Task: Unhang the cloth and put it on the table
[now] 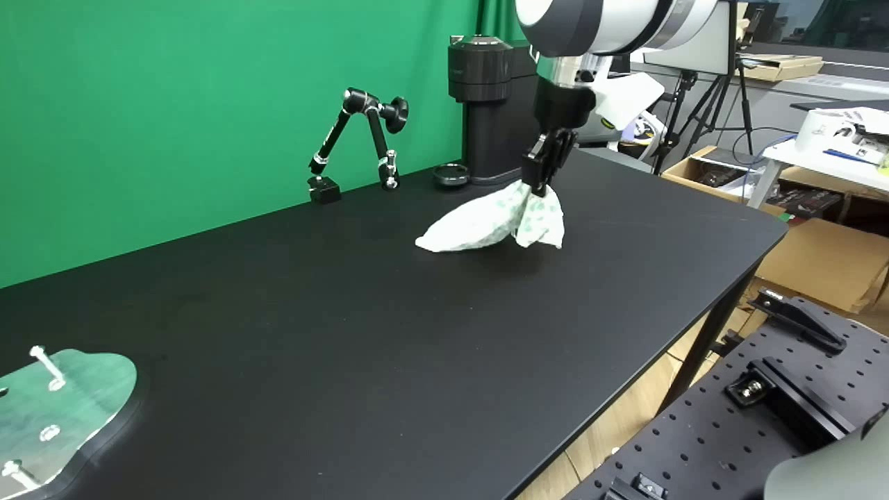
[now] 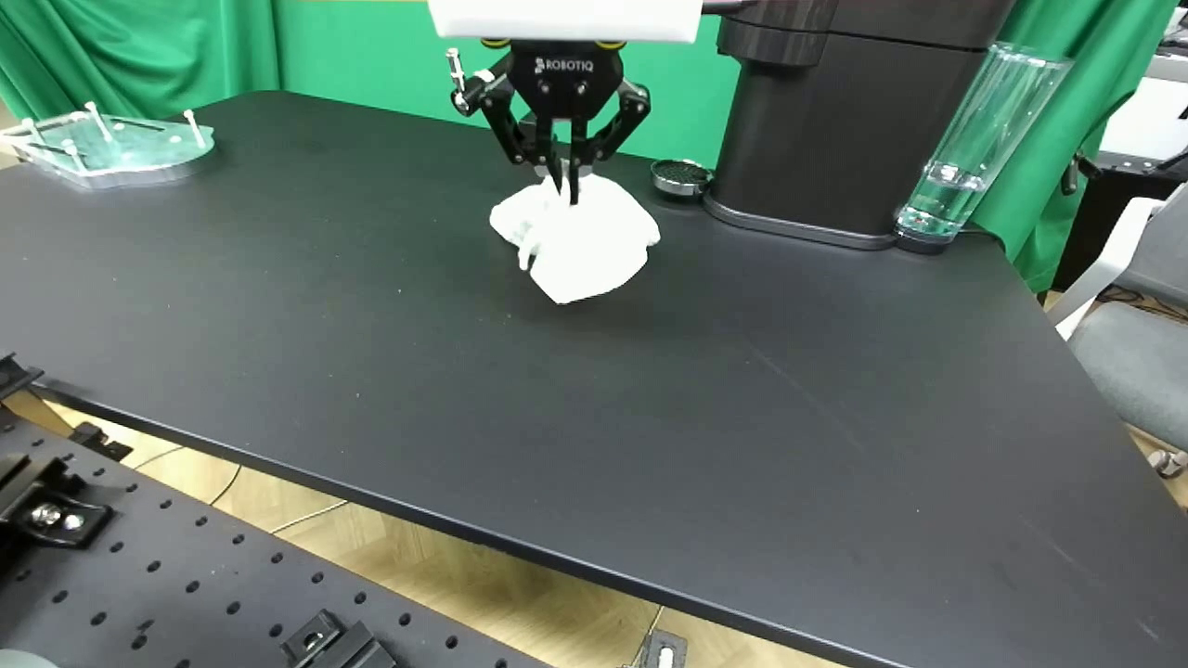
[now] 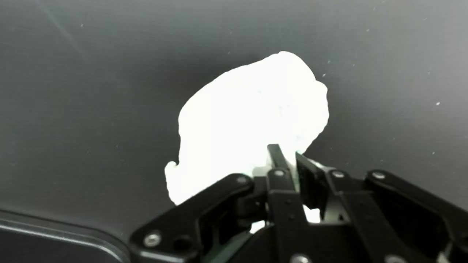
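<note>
The white cloth (image 1: 479,221) with pale green marks is bunched at its top and spreads out below, over the far part of the black table (image 1: 333,333). It also shows in an exterior view (image 2: 594,243) and, overexposed, in the wrist view (image 3: 245,113). My gripper (image 1: 539,189) points down at the cloth's gathered top, and its fingers are close together with white fabric between them. It shows in an exterior view (image 2: 567,197) and in the wrist view (image 3: 286,150). Whether the cloth's lower edge touches the table (image 2: 650,399) I cannot tell.
A black jointed arm (image 1: 358,104) stands at the table's back by the green wall. A black machine (image 2: 854,121) with a clear tank (image 2: 984,139) stands at the back, a small round black dish (image 2: 682,176) beside it. A greenish plate with pegs (image 2: 111,144) lies at one end.
</note>
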You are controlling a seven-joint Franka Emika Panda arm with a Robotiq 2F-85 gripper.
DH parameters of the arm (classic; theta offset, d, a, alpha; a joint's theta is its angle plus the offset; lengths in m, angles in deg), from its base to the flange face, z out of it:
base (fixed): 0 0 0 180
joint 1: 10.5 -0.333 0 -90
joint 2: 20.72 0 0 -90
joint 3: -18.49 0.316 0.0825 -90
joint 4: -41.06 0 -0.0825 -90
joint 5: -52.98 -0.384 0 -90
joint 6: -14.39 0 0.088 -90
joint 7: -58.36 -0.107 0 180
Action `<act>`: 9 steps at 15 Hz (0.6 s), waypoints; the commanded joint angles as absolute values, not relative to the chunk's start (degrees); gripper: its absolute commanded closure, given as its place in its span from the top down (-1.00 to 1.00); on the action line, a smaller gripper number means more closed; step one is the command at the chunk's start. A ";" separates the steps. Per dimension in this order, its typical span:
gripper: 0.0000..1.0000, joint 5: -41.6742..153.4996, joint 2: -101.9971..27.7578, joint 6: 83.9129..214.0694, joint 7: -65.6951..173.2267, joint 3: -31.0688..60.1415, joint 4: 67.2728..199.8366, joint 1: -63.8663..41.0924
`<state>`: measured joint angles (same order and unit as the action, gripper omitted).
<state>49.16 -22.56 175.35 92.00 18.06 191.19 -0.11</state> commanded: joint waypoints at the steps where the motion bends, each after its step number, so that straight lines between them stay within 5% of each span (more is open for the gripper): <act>1: -0.38 48.78 -18.99 169.66 87.82 16.51 193.40 -2.26; 2: -0.36 48.49 -18.81 168.33 87.34 16.41 193.41 -2.64; 9: 0.57 47.96 -17.58 154.05 79.35 16.19 191.99 -4.71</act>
<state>47.36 -19.63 159.83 84.85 17.08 192.32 -3.30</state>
